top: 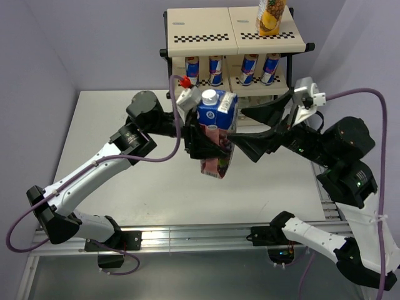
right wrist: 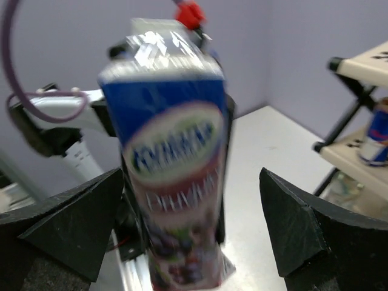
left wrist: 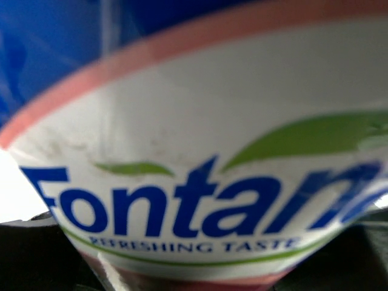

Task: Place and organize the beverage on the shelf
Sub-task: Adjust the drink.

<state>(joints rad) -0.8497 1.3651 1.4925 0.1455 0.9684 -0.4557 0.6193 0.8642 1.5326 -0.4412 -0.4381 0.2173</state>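
I found the left gripper [top: 199, 142] clenched on the purple carton [top: 217, 134], in front of the shelf [top: 206, 25]. The right gripper [top: 251, 132] stood released, its fingers flanking that carton without contact. The yellow carton [top: 270, 15] stood on the shelf's top board, with four cans [top: 215, 70] on the tier below.
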